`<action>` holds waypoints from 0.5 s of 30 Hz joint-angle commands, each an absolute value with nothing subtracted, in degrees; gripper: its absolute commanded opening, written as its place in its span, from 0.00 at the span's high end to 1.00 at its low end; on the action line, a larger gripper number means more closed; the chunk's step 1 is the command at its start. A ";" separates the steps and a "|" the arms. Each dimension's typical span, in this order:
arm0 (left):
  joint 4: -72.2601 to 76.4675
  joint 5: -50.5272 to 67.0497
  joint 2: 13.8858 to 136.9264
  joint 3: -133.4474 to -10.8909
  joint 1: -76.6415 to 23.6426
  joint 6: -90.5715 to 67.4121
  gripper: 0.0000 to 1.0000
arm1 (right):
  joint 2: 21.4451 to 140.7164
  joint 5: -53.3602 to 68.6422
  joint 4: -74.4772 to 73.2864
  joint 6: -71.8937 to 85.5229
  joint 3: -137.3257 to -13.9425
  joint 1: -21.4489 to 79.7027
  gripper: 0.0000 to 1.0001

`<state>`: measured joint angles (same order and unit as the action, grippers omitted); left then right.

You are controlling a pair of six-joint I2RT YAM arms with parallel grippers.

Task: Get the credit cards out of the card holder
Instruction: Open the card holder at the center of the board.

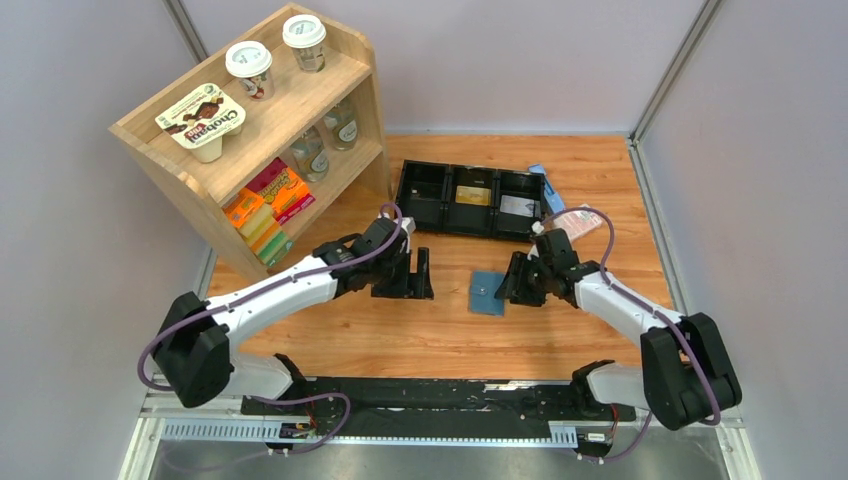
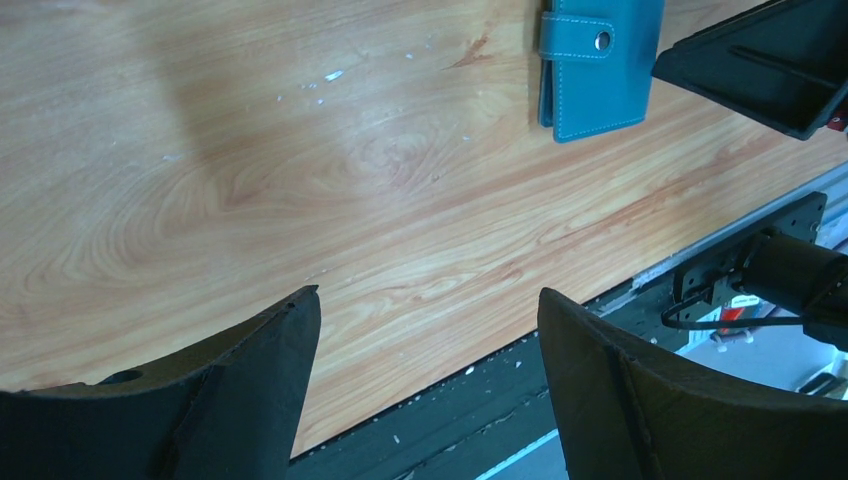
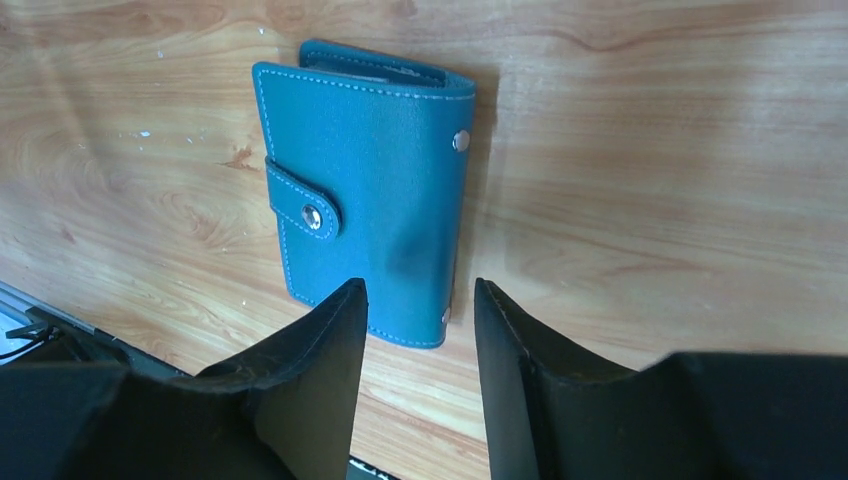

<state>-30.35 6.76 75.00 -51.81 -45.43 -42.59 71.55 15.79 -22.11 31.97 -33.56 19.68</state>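
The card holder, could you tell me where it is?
Top view: the card holder lies closed on the table, right of centre, in front of the right tool.

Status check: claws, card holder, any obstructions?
Left claw open, empty. Right claw closing, poised at card holder. Holder flat on table, strap snapped shut. Nothing in the way.
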 commanded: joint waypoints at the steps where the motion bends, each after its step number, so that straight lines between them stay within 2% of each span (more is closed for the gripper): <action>1: -30.23 4.31 79.09 -57.38 -47.63 -41.49 0.13 | 74.09 17.66 -15.39 32.17 -32.87 19.60 0.54; 9: -32.43 1.24 89.10 -66.43 -52.64 -39.03 0.13 | 78.22 21.17 -10.11 31.64 -31.64 19.51 0.57; 15: -36.74 -2.19 97.90 -74.52 -54.40 -38.94 0.14 | 79.02 23.64 -6.95 31.37 -30.77 19.51 0.77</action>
<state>-33.56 1.28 93.93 -69.78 -53.60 -40.10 78.63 21.02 -11.90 31.57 -32.08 19.68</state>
